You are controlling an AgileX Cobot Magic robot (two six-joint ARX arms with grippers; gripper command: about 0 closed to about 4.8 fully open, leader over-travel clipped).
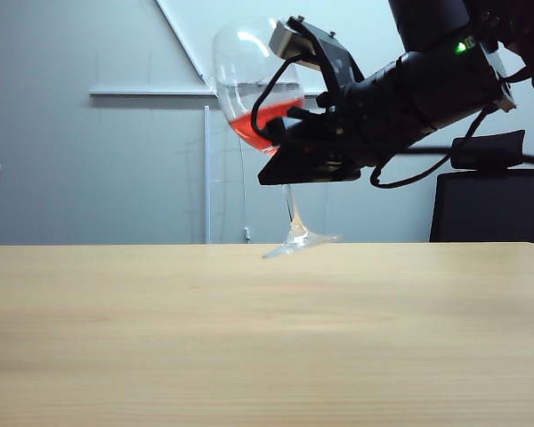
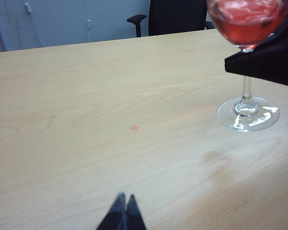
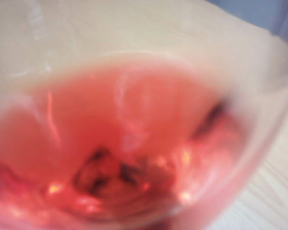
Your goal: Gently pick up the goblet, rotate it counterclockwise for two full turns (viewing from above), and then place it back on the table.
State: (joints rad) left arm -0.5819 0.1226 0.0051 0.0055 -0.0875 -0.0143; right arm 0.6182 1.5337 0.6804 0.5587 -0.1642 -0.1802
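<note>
The goblet (image 1: 258, 98) is seen in the exterior view tilted, its foot lifted clear of the table (image 1: 267, 338), with red liquid slanting in the bowl. It is held just under the bowl by the right gripper (image 1: 289, 156), whose jaws are pinched on the glass, at the upper right. In the left wrist view, the goblet (image 2: 248, 91) is shown at the far right over the table (image 2: 110, 120), a dark part of the right gripper (image 2: 269, 60) crossing its stem; a small reddish spot (image 2: 135, 128) is seen on the wood. The left gripper (image 2: 124, 211) is pressed together, well apart from the glass. In the right wrist view, only the blurred bowl of the goblet (image 3: 134, 143) and its liquid are shown, very close.
</note>
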